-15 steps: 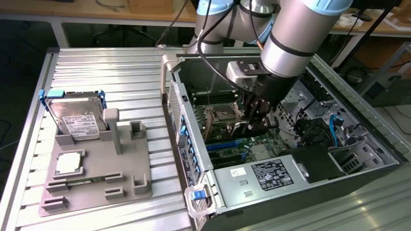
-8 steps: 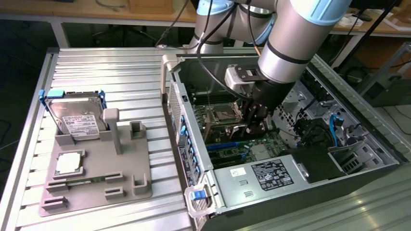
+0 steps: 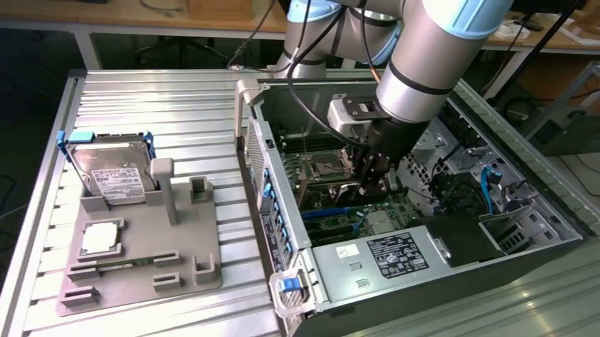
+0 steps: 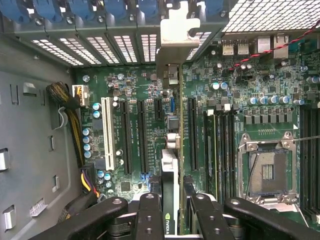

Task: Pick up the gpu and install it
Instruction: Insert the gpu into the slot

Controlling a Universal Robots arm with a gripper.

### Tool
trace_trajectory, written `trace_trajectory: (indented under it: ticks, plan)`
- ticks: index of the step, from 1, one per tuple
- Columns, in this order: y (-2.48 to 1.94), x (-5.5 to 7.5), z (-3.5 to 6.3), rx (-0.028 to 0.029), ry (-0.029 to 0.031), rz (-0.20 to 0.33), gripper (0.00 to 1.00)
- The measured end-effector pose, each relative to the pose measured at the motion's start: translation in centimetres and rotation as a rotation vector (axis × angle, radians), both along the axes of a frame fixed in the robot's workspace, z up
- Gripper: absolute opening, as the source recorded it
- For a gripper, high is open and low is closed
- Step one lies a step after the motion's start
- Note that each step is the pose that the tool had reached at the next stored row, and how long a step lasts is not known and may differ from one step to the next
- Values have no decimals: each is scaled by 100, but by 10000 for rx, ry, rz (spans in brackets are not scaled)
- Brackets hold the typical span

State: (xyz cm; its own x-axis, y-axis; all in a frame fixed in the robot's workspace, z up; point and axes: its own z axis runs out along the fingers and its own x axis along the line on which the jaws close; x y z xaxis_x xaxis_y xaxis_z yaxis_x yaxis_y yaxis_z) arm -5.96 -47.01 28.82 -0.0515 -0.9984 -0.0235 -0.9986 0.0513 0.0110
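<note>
The hand (image 4: pixel 173 202) is clamped on the gpu (image 4: pixel 170 165), holding it on edge over the motherboard (image 4: pixel 240 90), bracket (image 4: pixel 176 30) toward the rear wall (image 4: pixel 120 47), probably to match a slot.

Robotics lab: slatted metal bench (image 3: pixel 168 98), open PC tower (image 3: pixel 272 189), grey parts fixture (image 3: pixel 178 239), wooden desks (image 3: pixel 112 21) behind.

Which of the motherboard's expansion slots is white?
The long slot nearest the cable bundle; the other slots alongside it are black except for one blue one.
</note>
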Motion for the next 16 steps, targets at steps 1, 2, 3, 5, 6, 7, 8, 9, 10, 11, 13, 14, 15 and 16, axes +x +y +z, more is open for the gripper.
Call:
trace_trajectory:
  ticks: [1,2,3,5,6,7,8,9,10,11,13,14,15,16]
  plan:
    - [0,0,0,0,0,0,27]
    - [0,0,0,0,0,0,27]
    - [0,0,0,0,0,0,27]
    - [0,0,-1,1,0,0,27]
    - [0,0,-1,2,0,0,27]
    - [2,1,-2,5,-1,0,27]
    - [16,-4,-6,6,-1,2,27]
    - [29,-13,-8,4,-3,6,27]
    - [38,-21,-14,3,-8,21,27]
    - [46,-28,-19,3,-10,44,27]
    - [57,-41,-37,4,-12,150,27]
    - [59,-44,-42,1,-10,205,27]
    - [63,-51,-44,3,-10,244,27]
    - [64,-55,-44,2,-10,253,27]
